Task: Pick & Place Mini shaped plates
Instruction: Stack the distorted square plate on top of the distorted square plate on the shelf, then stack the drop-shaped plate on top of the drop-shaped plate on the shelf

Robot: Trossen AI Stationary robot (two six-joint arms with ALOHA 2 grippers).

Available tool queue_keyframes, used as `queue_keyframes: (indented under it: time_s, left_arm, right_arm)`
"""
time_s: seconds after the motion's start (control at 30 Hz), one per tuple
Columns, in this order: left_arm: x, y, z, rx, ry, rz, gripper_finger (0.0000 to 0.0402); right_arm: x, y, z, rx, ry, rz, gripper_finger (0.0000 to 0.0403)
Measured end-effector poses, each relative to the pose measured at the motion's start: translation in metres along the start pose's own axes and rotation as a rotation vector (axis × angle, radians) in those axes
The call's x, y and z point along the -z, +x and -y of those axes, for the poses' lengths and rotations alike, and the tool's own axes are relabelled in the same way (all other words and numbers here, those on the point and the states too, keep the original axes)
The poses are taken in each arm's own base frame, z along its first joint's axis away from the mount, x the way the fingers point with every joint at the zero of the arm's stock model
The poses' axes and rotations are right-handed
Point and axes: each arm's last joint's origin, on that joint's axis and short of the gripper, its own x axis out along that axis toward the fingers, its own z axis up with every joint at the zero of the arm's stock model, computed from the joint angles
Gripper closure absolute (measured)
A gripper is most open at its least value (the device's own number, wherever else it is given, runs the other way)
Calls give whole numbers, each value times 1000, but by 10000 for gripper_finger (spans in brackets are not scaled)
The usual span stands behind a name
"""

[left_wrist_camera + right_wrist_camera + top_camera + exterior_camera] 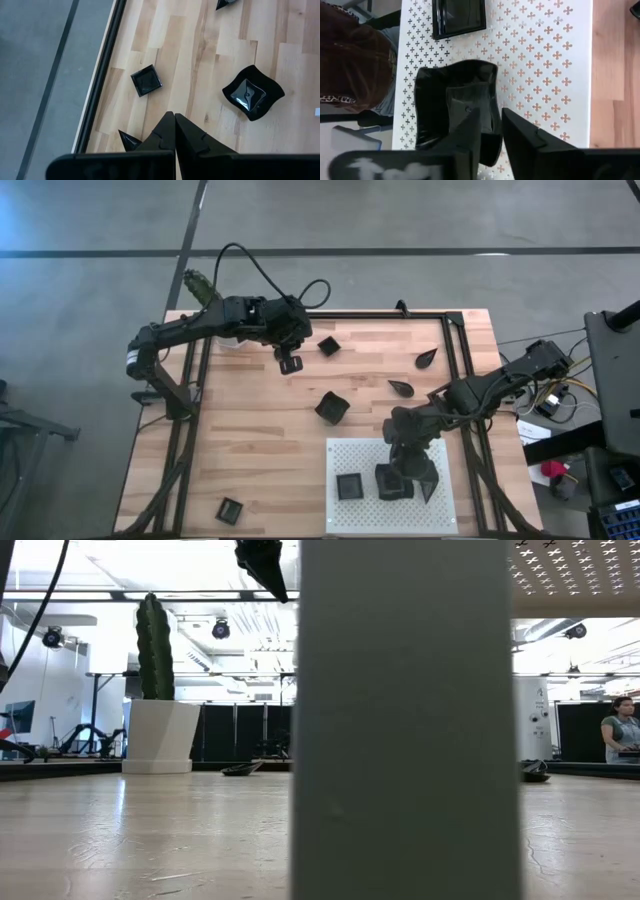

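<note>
Small black plates lie on the wooden table: a square one [328, 345] [146, 80], a wavy-edged one [332, 408] [253, 92], two teardrops [427, 358] [402, 388] and a square one [230, 510] by the near left corner. My left gripper [290, 360] [175, 121] hovers shut near the far edge. A dark plate corner [129, 140] shows beside its fingers, but they do not touch. My right gripper [400, 468] [491, 131] is over the white perforated board [345, 455], at a wavy-edged plate [450, 100]. A square plate [349, 486] [458, 17] also rests there. My right gripper is partly open over the wavy-edged plate's side rim [494, 107] and does not hold it. The fingers come from above, pointing down. The plate sits flat on the white board.
A white pot with a green cactus [158, 730] [197, 285] stands on the table in the far left corner. Black rails [455, 355] frame the table. A third dark plate [428, 486] is on the board. A wide grey post [405, 720] blocks the middle of the low view. A person [620, 732] is far off.
</note>
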Motion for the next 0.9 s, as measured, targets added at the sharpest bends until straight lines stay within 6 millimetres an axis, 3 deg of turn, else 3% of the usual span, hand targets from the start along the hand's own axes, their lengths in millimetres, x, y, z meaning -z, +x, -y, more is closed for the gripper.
queue_keyframes:
  time_s: [0.23,0.47,0.67,0.9]
  left_arm:
    - [0,0,0,0,0,0,402]
    - [0,0,0,0,0,0,402]
    - [0,0,0,0,8,0,402]
    - [0,0,0,0,10,0,402]
  right_arm:
    - [-1,-3,-1,-11,-2,15,287]
    - [2,-18,-1,30,-15,89,299]
    - [17,-56,8,202,19,257,323]
    - [52,-101,37,502,270,387,336]
